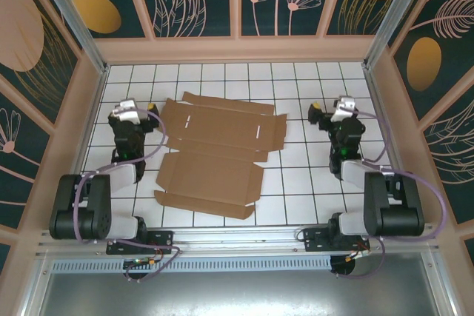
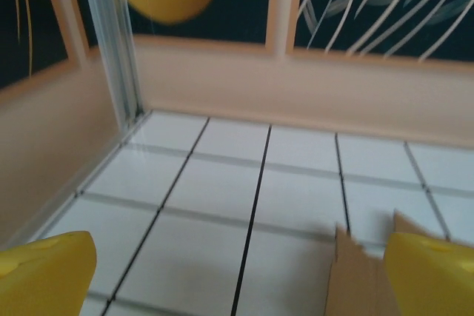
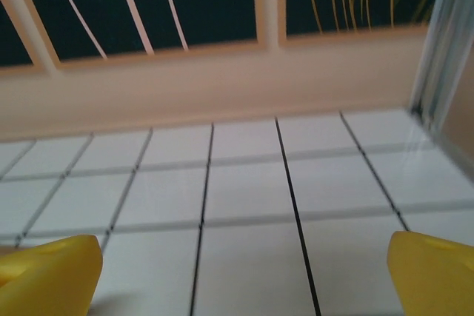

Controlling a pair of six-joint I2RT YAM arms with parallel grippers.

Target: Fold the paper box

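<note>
The paper box (image 1: 215,157) lies on the white tiled table (image 1: 296,183) as a flat brown die-cut sheet with flaps, creases and slots, between the two arms. My left gripper (image 1: 133,109) rests just left of the sheet's far-left flap. Its yellow fingers (image 2: 44,275) stand wide open with bare tile between them. A corner of the cardboard (image 2: 363,279) shows beside the right finger. My right gripper (image 1: 337,106) sits to the right of the sheet, apart from it. It is open too, and between its yellow fingers (image 3: 433,271) there are just tiles.
Low peach walls (image 1: 229,49) with dark patterned panels enclose the table on three sides. A metal post (image 2: 111,42) stands in the far-left corner. A metal rail (image 1: 237,238) carrying both arm bases runs along the near edge.
</note>
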